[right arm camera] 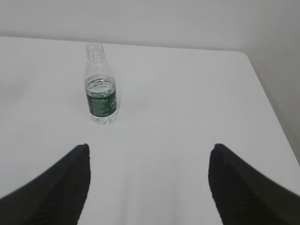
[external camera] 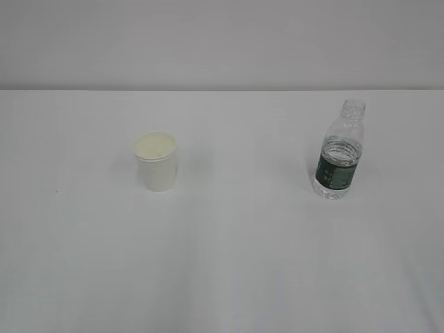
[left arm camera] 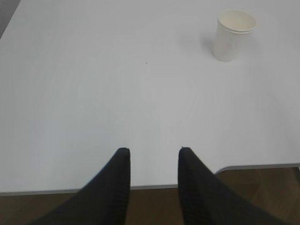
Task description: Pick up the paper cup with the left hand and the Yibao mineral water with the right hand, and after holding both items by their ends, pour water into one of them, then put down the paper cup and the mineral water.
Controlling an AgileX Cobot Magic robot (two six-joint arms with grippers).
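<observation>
Worktop: a plain white worktop (external camera: pixel 229 263) carries both things; its far edge meets a pale wall, and my left wrist view shows its near edge with a notch cut into it.
Cup: the small white tapered paper cup (external camera: pixel 157 161) with a rolled rim and cream inside stands upright, mouth up, on the left half of the worktop, clear of every edge. In my left wrist view it (left arm camera: pixel 234 34) sits well ahead of my tool and off to the right.
Bottle: the small clear ribbed plastic bottle (external camera: pixel 340 150) with a dark green label band and an uncapped neck stands upright on the right half, well apart from the cup and nearer the right edge. In my right wrist view it (right arm camera: pixel 100 85) stands ahead and to the left, with water showing about level with the top of the label.
Left tool: my left tool (left arm camera: pixel 152 157) hangs over the near edge, its dark fingers (left arm camera: pixel 119 178) set at a narrow gap, holding nothing.
Right tool: my right tool (right arm camera: pixel 149 152) is spread wide, fingers (right arm camera: pixel 236 180) far apart, empty, short of the bottle.
</observation>
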